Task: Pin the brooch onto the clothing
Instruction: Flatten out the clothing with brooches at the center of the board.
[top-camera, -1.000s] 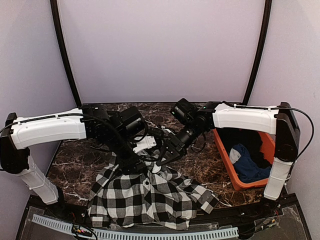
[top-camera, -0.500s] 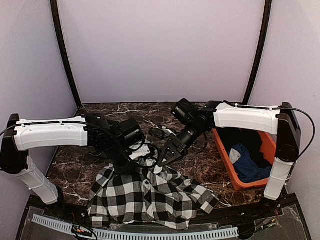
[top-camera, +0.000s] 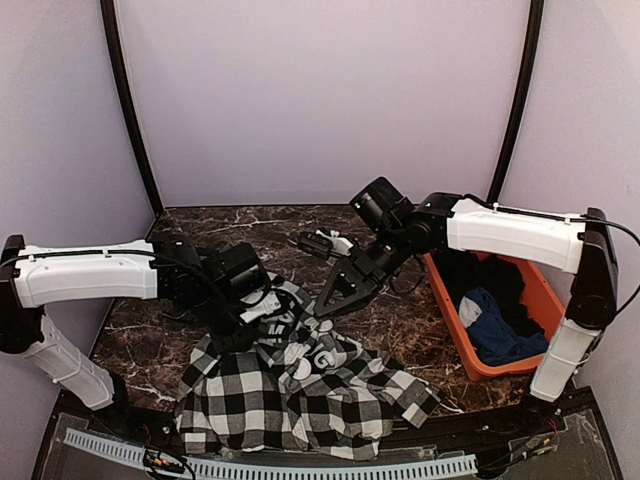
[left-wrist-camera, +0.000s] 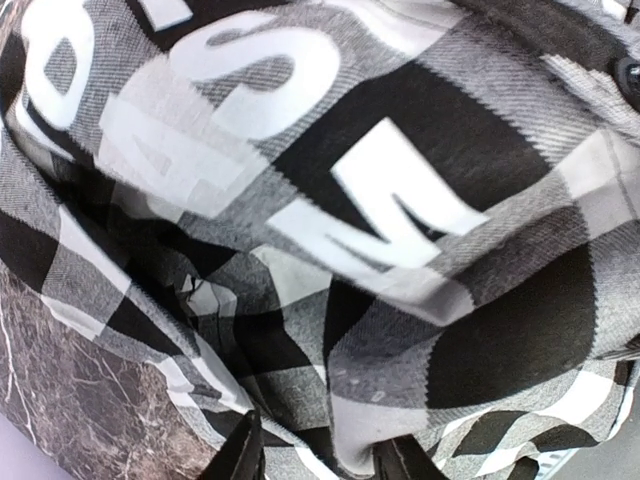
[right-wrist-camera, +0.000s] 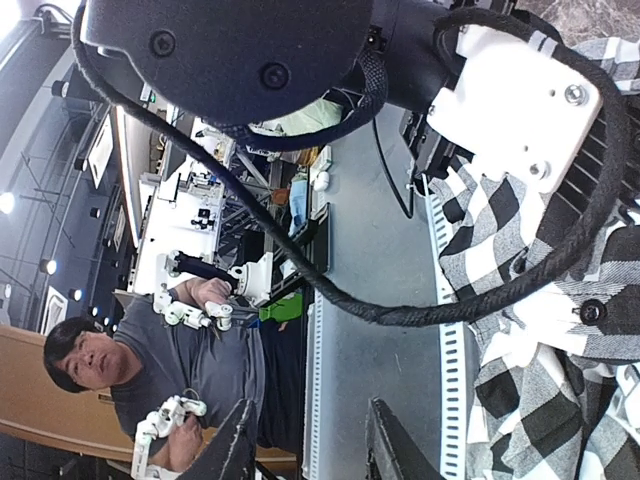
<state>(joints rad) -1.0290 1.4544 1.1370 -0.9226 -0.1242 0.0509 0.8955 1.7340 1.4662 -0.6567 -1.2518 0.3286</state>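
The clothing (top-camera: 300, 390), a black-and-white checked shirt, lies bunched at the table's near edge with white block letters (top-camera: 318, 352) showing on a raised fold. My left gripper (top-camera: 238, 325) is buried in the shirt's left side. In the left wrist view its fingers (left-wrist-camera: 245, 455) are partly open in the checked fabric (left-wrist-camera: 350, 430). My right gripper (top-camera: 328, 305) hangs well above the shirt's top edge. In the right wrist view its jaws (right-wrist-camera: 305, 445) are open with nothing between them, and the shirt (right-wrist-camera: 520, 400) lies to the right. I cannot make out the brooch in any view.
An orange basket (top-camera: 452, 318) stands at the right of the table with a dark blue garment (top-camera: 497, 328) inside. Dark marble table (top-camera: 150, 335) shows left of and behind the shirt. The small black-and-white object (top-camera: 322, 243) behind the right gripper is its own wrist camera and mount.
The left gripper partly closed on the shirt and dragged a fold down and left, exposing the white letters. The right gripper opened and drew back up to the right.
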